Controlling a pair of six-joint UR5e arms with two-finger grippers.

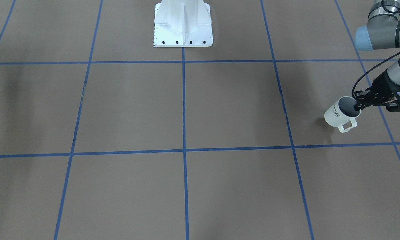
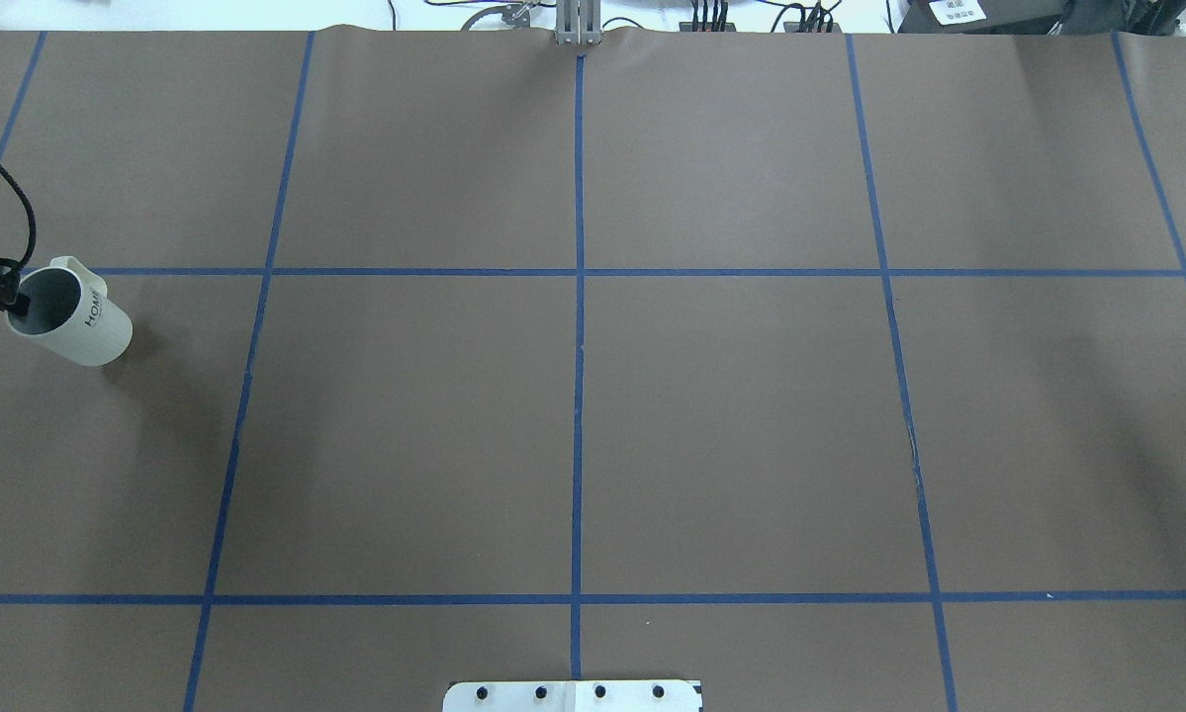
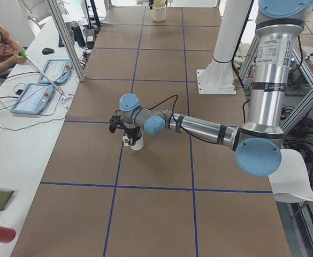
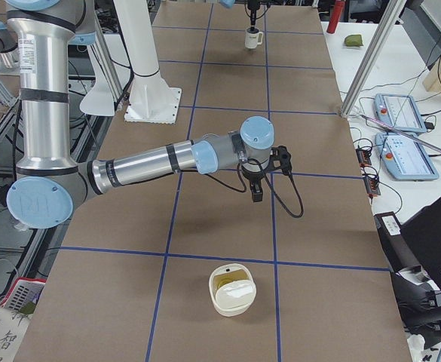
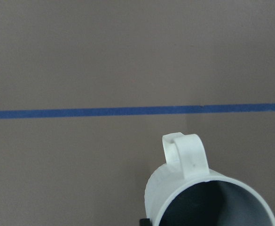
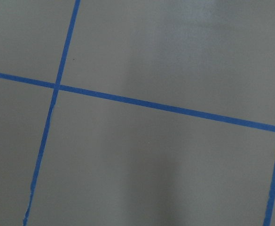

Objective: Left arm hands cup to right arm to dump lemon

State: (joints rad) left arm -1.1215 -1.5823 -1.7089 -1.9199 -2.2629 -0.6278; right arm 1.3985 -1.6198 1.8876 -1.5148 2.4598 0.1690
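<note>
Front-facing view: the white cup (image 1: 340,116) lettered "HOME", grey inside, sits at the right edge of the brown bench (image 1: 220,106). The black left end effector (image 1: 357,106) pinches its rim, one finger inside. It looks rigid, glazed, probably slippery and breakable; the free wall or the squarish handle (image 1: 347,126) should suit the receiver.

Overhead view: the cup (image 2: 73,318) is at the far left.

Right side view: the right end effector (image 4: 256,190) hangs above bare bench; spread or pressed together, I cannot tell.

Left wrist view: the dark interior shows no lemon.
</note>
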